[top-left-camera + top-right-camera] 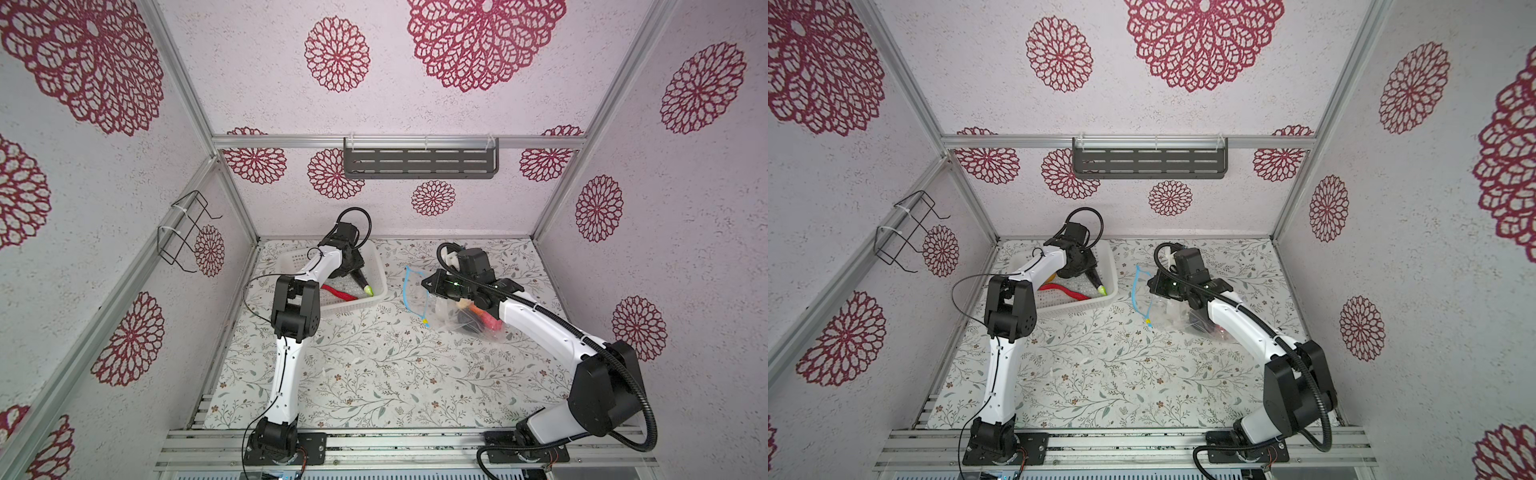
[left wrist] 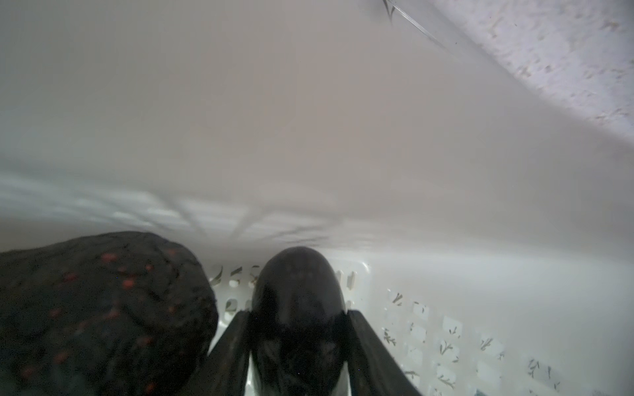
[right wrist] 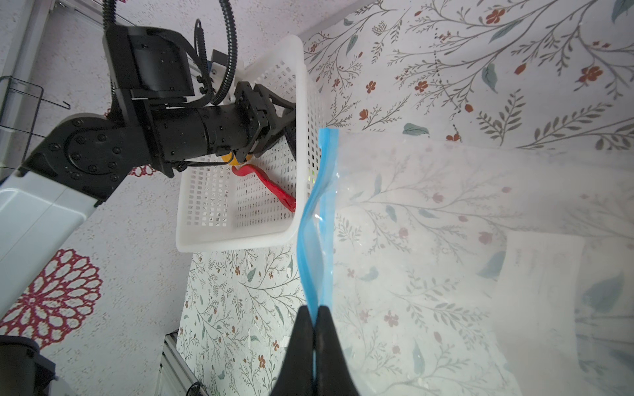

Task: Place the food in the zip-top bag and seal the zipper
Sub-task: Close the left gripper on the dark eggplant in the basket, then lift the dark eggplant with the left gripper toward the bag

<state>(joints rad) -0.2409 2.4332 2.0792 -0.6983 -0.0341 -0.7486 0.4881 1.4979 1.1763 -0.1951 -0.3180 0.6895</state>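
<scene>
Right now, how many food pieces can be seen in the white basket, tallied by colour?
Red chilli: 1
Yellow piece: 1
Dark green-tipped piece: 1
Black red-speckled lump: 1
Total: 4 in view; the left arm covers part of the basket.

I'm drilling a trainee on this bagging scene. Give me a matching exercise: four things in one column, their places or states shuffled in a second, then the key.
Things
1. red chilli
2. right gripper
3. slider tab
4. left gripper

Places or states
A. shut on the blue zipper
B. lying loose in the white basket
C. astride a dark food piece inside the basket
D. yellow, at the zipper's end

Pairs: 1-B, 2-A, 3-D, 4-C
</scene>
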